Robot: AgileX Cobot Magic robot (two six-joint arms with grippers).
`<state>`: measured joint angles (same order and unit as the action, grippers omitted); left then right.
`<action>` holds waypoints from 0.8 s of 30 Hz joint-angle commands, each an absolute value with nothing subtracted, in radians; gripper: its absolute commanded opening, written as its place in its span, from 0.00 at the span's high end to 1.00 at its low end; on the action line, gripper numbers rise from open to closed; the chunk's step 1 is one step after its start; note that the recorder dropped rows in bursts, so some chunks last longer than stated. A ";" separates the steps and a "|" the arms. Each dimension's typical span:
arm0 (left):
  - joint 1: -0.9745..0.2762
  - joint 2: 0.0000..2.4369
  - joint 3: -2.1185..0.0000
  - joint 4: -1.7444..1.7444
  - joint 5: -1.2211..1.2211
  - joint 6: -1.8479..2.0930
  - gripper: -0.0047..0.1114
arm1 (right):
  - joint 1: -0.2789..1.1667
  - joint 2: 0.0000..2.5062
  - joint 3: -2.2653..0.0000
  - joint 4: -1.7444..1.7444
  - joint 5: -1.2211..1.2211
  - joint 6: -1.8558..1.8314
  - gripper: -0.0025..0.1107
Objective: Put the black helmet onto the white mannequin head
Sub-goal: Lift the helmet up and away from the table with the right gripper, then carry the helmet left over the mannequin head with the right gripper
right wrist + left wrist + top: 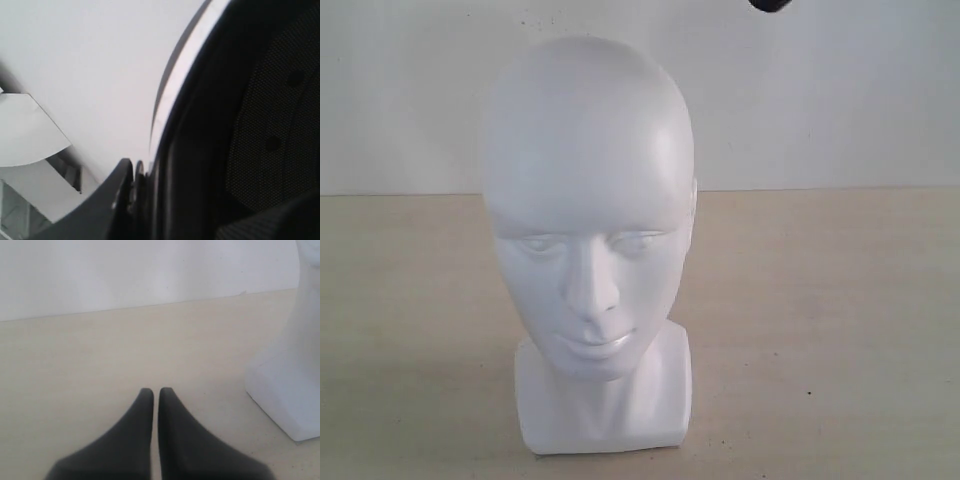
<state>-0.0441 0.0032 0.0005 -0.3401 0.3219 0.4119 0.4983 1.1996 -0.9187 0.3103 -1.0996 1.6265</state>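
The white mannequin head (590, 230) stands upright on the table, facing the exterior camera; its squarish base (287, 390) shows in the left wrist view. My left gripper (156, 392) hovers low over the table beside that base, shut with nothing between its fingers. In the right wrist view the black helmet (235, 125) fills the right half of the frame, its rim and black mesh lining close up. My right gripper (145, 172) is shut on the helmet's rim. A small dark piece (770, 5) at the top edge of the exterior view is all that shows there of the helmet or arm.
The beige tabletop (840, 330) spreads around the head. A plain white wall (820, 100) stands behind. Grey and white room structures (30, 150) show beyond the helmet in the right wrist view.
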 commanded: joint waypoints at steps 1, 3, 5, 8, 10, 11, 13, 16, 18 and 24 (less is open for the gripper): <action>-0.041 0.000 0.000 -0.340 0.315 0.413 0.92 | 0.497 1.229 -0.984 0.212 -1.221 1.772 0.98; -0.041 0.000 0.000 -0.340 0.315 0.413 0.92 | 0.497 1.245 -1.007 0.144 -1.221 1.805 0.98; -0.041 0.000 0.000 -0.340 0.315 0.413 0.92 | 0.497 1.263 -1.034 0.077 -1.221 1.829 0.98; -0.041 0.000 0.000 -0.340 0.315 0.413 0.92 | 0.497 1.281 -1.056 0.018 -1.221 1.835 0.98; -0.041 0.000 0.000 -0.340 0.315 0.413 0.92 | 0.497 1.289 -1.060 -0.017 -1.221 1.835 0.98; -0.041 0.000 0.000 -0.340 0.315 0.413 0.92 | 0.497 1.293 -1.060 -0.023 -1.221 1.835 0.98; -0.041 0.000 0.000 -0.340 0.315 0.413 0.92 | 0.497 1.304 -1.060 -0.024 -1.221 1.835 0.98; -0.041 0.000 0.000 -0.340 0.315 0.413 0.92 | 0.507 1.337 -1.060 -0.061 -1.221 1.828 0.98; -0.041 0.000 0.000 -0.340 0.315 0.413 0.92 | 0.527 1.360 -1.060 -0.067 -1.221 1.828 0.98; -0.041 0.000 0.000 -0.340 0.315 0.413 0.92 | 0.568 1.435 -1.122 -0.091 -1.221 1.830 0.98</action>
